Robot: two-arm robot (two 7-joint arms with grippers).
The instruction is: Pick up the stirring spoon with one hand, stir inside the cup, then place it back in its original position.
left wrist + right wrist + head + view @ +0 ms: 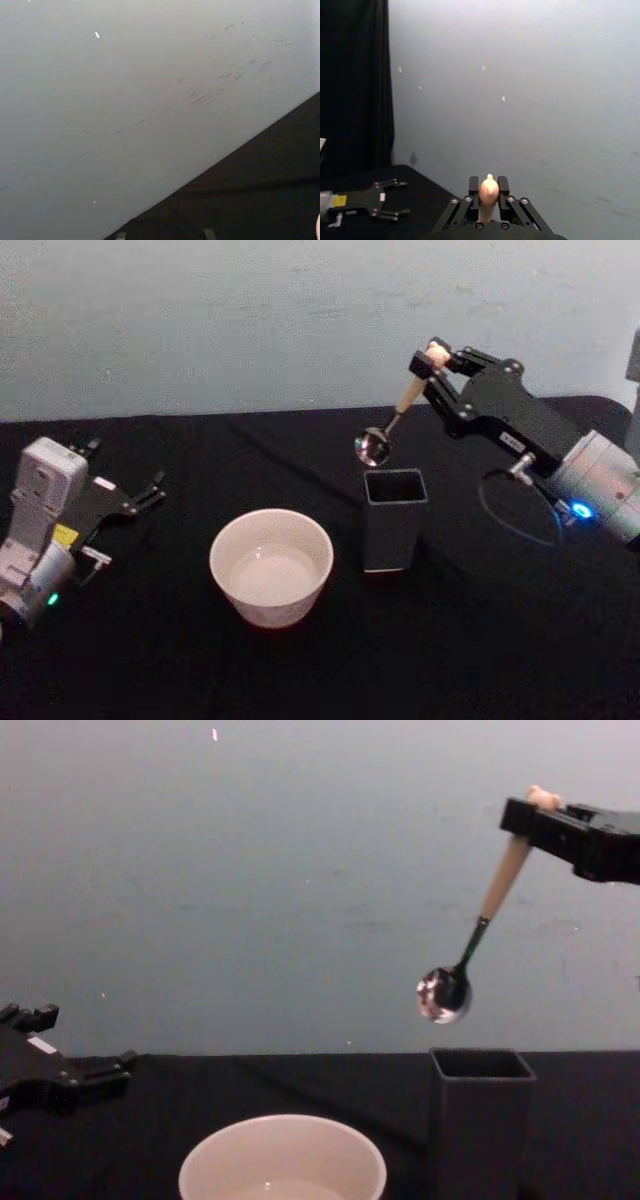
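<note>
Cream cup [271, 565] low centre on black surface [480, 640], pale wall [250, 320] behind; upper right, right gripper [437, 356] clamps stirring spoon [399, 413] by its top; left gripper [125, 469] spread, far left.

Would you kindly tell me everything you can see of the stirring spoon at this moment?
The stirring spoon is slim: a pale beige handle ending in a small rounded knob, a thin dark neck, and a small shiny round metal bowl. It hangs in the air, tilted, bowl lowest and toward the robot's left, above the dark grey holder and clear of its rim. The right end effector, shut on the handle's top end, is all that touches it.
</note>
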